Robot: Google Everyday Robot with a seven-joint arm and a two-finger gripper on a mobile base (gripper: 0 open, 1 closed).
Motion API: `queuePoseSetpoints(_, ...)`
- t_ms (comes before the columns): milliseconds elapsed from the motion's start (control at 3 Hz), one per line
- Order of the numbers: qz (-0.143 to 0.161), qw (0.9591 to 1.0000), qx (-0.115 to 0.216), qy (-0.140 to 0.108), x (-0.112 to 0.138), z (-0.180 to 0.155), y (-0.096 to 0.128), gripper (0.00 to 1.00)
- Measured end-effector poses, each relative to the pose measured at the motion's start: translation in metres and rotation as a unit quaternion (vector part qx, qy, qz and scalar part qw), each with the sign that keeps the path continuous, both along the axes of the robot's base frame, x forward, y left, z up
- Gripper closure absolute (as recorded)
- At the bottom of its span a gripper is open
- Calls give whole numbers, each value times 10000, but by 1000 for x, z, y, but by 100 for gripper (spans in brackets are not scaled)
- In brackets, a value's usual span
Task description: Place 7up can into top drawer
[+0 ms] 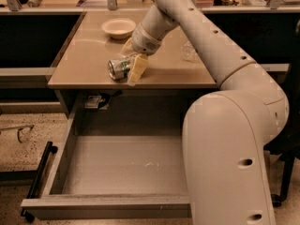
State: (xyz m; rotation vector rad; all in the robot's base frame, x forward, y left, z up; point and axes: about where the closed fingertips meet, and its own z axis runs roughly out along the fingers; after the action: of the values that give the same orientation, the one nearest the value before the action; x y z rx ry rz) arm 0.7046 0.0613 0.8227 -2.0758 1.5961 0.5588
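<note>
The 7up can, silver with green markings, lies on its side near the front edge of the tan tabletop. My gripper reaches down from the back right and straddles the can's right end: one pale finger in front of it, the other behind. It is only starting to close on the can, which rests on the table. The top drawer stands pulled open below the tabletop, grey and with nothing in it.
A pale bowl sits at the back of the tabletop. A clear plastic bottle lies to the right, behind my arm. My large white arm body covers the drawer's right side. A black handle stands left of the drawer.
</note>
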Motion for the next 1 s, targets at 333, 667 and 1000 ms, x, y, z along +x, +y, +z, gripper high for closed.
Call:
queuePoseSetpoints(333, 0, 10000, 0, 0, 0, 0, 0, 42)
queuePoseSetpoints(667, 0, 10000, 0, 0, 0, 0, 0, 65)
queuePoseSetpoints(1000, -156, 9998, -18, -95, -8, 4, 4, 88)
